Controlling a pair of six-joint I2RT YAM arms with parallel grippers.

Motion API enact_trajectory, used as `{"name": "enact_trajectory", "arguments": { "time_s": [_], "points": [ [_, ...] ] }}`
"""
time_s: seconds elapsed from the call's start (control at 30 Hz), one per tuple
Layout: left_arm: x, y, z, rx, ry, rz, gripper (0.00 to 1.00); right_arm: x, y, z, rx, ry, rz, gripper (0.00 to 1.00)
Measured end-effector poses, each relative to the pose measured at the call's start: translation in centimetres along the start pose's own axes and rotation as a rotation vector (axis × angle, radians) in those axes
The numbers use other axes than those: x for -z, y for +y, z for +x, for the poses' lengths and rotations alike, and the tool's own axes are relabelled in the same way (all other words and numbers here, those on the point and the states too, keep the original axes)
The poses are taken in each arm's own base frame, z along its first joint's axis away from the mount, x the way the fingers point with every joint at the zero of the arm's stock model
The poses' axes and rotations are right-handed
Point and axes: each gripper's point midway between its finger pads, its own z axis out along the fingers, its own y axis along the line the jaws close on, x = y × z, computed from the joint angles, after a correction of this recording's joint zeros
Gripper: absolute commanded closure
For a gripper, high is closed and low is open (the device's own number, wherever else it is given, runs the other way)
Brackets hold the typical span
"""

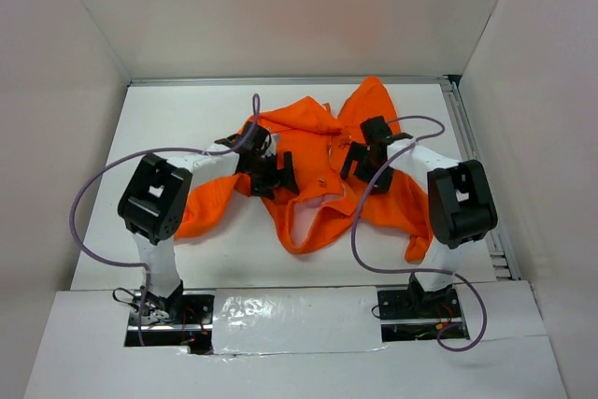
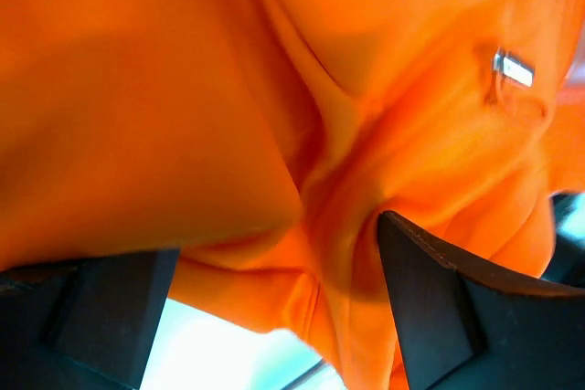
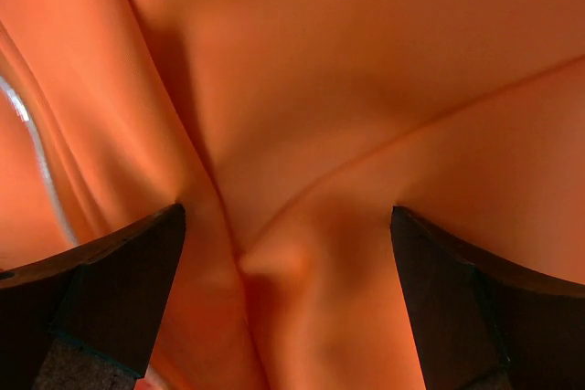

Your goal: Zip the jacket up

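The orange jacket [image 1: 318,161] lies crumpled in the middle of the white table, its pale lining [image 1: 313,205] showing at the near edge. My left gripper [image 1: 271,173] is open, pressed down on the jacket's left part. In the left wrist view the gripper [image 2: 274,303] straddles a fold of the orange fabric [image 2: 183,116], and a silver zipper piece [image 2: 514,68] shows at upper right. My right gripper [image 1: 366,165] is open on the jacket's right part. In the right wrist view the gripper [image 3: 288,289] straddles a raised fold [image 3: 274,258]; a silver zipper line [image 3: 37,157] runs at the left.
White enclosure walls stand on three sides. A metal rail [image 1: 472,151] runs along the table's right edge. Purple cables [image 1: 93,189] loop from both arms. One jacket sleeve [image 1: 207,203] reaches left and another part [image 1: 416,231] hangs toward the right arm's base.
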Motion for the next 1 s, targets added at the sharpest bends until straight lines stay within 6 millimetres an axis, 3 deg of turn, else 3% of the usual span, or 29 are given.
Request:
{"name": "enact_trajectory", "arguments": {
  "time_s": [0.13,0.33,0.4,0.5,0.57,0.63,0.7,0.77,0.8,0.9,0.93,1.0],
  "points": [
    [0.4,2.0,-3.8,0.088,-0.02,0.04,0.01,-0.6,2.5,4.7,0.092,0.048,-0.021,0.0],
    [0.2,4.2,-13.3,0.087,-0.124,0.099,0.01,0.6,9.1,12.7,0.282,0.103,-0.195,0.0],
    [-0.3,4.0,-16.3,0.047,-0.151,0.125,0.01,1.0,11.8,16.1,0.374,0.138,-0.258,0.01],
    [-1.7,1.8,-20.7,-0.05,-0.189,0.158,0.01,1.9,17.3,21.1,0.517,0.218,-0.388,0.01],
    [-2.6,-0.5,-21.9,-0.126,-0.205,0.171,0.01,2.8,21.0,23.8,0.605,0.248,-0.485,0.01],
    [-3.2,-3.0,-21.2,-0.202,-0.204,0.175,0.01,4.4,23.5,26.1,0.676,0.264,-0.571,0.01],
    [-3.0,-5.1,-19.7,-0.258,-0.204,0.184,0.01,6.6,24.6,27.6,0.721,0.272,-0.644,0.0],
    [-2.1,-6.4,-17.9,-0.275,-0.184,0.195,0.01,8.7,24.6,26.9,0.719,0.252,-0.691,0.0],
    [-1.2,-6.8,-17.5,-0.275,-0.181,0.204,0.01,9.8,24.2,25.6,0.7,0.227,-0.71,0.0],
    [3.4,-6.5,-19.2,-0.249,-0.242,0.22,0.01,12.5,22.6,19.6,0.6,0.106,-0.727,0.0],
    [4.6,-6.0,-19.8,-0.239,-0.266,0.215,0.01,13.3,21.7,16.5,0.547,0.03,-0.716,0.0],
    [9.3,-4.3,-21.4,-0.209,-0.352,0.189,0.01,14.4,20.0,11.8,0.461,-0.083,-0.682,0.0]
  ]
}}
